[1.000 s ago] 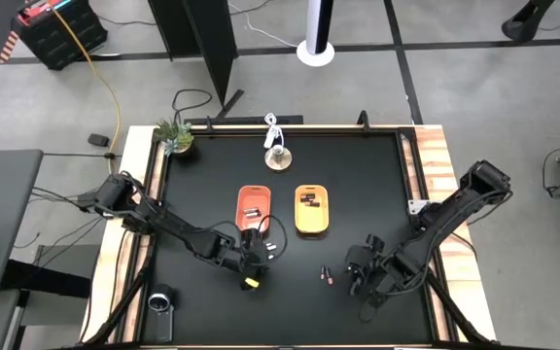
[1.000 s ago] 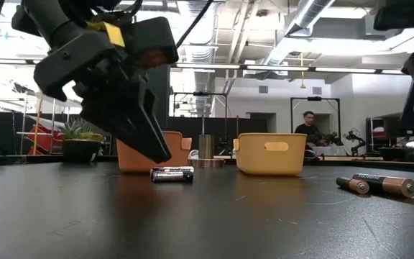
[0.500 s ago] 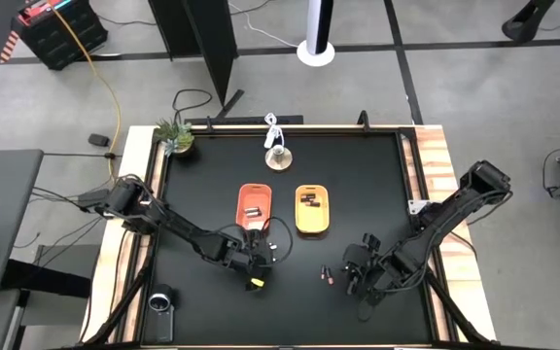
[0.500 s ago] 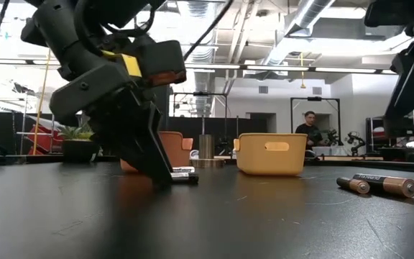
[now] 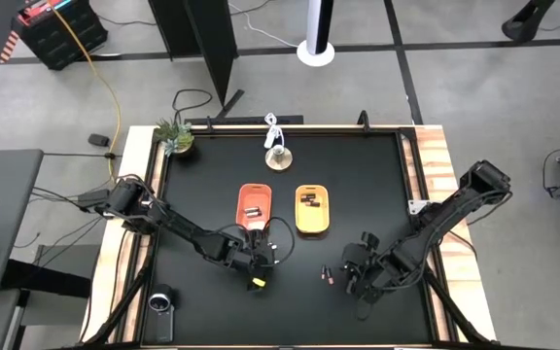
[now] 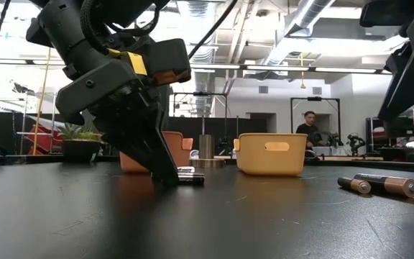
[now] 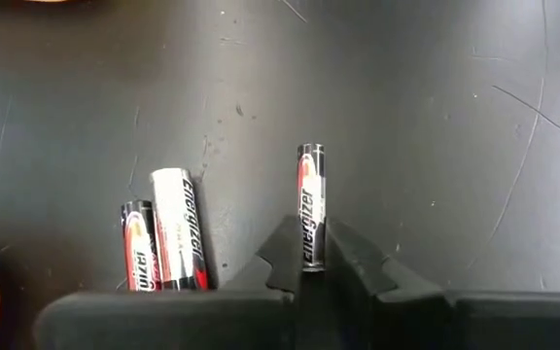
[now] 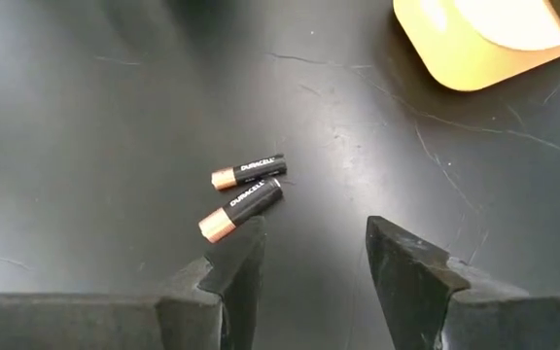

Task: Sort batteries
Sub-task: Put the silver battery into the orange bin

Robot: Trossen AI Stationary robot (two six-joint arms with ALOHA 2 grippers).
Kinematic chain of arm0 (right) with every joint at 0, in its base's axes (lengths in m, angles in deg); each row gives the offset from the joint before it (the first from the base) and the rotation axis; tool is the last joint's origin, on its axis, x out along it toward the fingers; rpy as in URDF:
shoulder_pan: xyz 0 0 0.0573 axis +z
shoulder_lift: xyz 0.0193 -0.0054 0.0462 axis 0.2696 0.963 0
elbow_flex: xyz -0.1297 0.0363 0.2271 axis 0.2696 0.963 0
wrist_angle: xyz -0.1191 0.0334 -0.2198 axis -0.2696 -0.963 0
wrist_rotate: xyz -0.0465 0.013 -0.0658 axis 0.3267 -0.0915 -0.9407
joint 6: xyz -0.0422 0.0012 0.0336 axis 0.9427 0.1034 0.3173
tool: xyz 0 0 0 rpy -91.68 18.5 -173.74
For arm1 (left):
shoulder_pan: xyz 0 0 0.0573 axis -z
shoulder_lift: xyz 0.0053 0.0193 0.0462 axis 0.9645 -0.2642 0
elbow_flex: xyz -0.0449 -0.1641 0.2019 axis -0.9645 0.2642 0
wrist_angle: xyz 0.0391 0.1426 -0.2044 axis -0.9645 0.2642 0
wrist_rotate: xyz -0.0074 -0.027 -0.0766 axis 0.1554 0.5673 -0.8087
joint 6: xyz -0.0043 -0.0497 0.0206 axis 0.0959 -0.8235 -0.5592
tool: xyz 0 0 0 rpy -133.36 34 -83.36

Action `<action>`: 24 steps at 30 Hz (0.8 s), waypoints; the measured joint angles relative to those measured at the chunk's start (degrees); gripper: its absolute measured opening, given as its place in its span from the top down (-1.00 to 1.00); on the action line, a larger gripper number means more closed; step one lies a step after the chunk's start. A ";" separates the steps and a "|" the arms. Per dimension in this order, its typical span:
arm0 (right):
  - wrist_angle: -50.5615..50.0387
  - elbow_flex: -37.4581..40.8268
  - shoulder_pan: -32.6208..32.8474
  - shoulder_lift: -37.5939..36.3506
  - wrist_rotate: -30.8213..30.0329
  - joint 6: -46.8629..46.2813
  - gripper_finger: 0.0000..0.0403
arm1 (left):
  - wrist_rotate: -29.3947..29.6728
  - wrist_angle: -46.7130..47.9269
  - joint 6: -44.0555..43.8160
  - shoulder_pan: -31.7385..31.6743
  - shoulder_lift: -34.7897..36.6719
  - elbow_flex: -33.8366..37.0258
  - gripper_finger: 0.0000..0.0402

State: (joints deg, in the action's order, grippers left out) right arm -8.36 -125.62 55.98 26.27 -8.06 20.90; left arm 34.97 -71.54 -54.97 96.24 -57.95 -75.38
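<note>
My left gripper (image 7: 309, 261) is down at the table, just near of the orange tray (image 5: 254, 206), shut on a dark battery with red marks (image 7: 309, 199). Two more batteries (image 7: 175, 228), one silvery-white and one dark, lie side by side on the table beside it. My right gripper (image 8: 314, 243) hangs open above the table's near right part. Two dark, copper-ended batteries (image 8: 246, 190) lie on the table a little beyond its fingers. The yellow tray (image 5: 311, 209) holds dark batteries. My left gripper pinches the dark battery's near end (image 7: 309, 255) between its two fingers. The fingers slant down from the table's near left, and the battery runs on straight ahead of them. In the low view the battery (image 6: 191, 177) lies level on the table.
A potted plant (image 5: 175, 136) stands at the far left corner and a small round stand with a white cord (image 5: 277, 156) at the far middle. A round dark device (image 5: 160, 303) sits at the near left edge. A person (image 6: 309, 129) shows in the room beyond.
My left gripper has come down to the table toward the batteries near the orange tray and has shut on the dark one. That battery has slid a little along the table.
</note>
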 joint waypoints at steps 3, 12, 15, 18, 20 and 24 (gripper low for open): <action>0.03 0.00 0.00 0.00 0.02 0.22 0.03 | -0.07 0.04 0.14 0.00 -0.02 0.00 0.91; -0.08 0.00 0.02 0.00 0.05 0.54 0.03 | -0.22 0.24 2.41 0.20 4.49 0.33 0.91; -0.12 0.00 0.04 0.00 0.07 0.73 0.03 | 0.04 0.38 3.55 0.20 7.28 0.28 0.91; -0.12 0.00 0.05 0.00 0.17 0.86 0.03 | 1.70 1.38 5.26 0.22 10.80 0.28 0.91; -0.10 0.00 0.16 0.00 0.21 0.84 0.03 | 4.22 3.66 5.21 0.14 14.27 0.21 0.91; 0.05 0.00 0.17 0.00 0.22 0.75 0.03 | 10.51 12.83 1.68 -1.64 20.48 0.17 0.91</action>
State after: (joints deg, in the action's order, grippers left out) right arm -8.31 -125.62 56.16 26.27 -7.84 21.65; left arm 45.48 -58.71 -53.29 94.60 -37.47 -75.21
